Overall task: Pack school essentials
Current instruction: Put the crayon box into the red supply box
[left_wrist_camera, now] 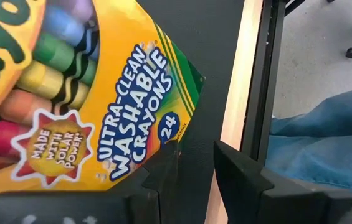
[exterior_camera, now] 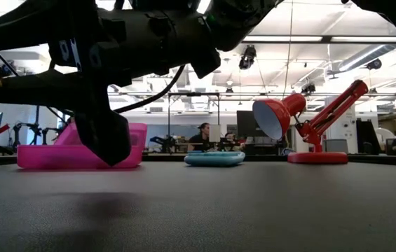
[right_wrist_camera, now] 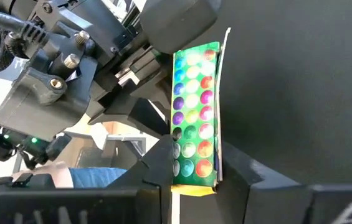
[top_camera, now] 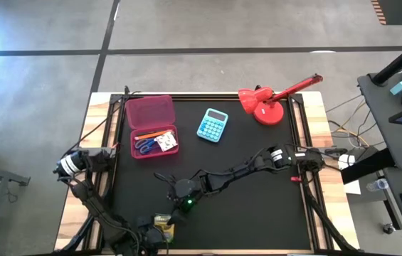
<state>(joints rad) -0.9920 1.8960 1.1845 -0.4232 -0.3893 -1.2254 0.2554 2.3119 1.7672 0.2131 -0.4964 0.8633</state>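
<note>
Right claw pinches the crayon box, left claw (left_wrist_camera: 194,165) open beside it, above the bench (top_camera: 257,213); next the right one must let go toward the pink case (top_camera: 152,126).

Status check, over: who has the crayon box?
Right gripper shut on crayon box end. Left gripper right against it. Pink case open, scissors and pencils inside.

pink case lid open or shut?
Open. In the high view the pink case lies spread, lid flat behind the tray, with scissors and pencils exposed inside.
</note>
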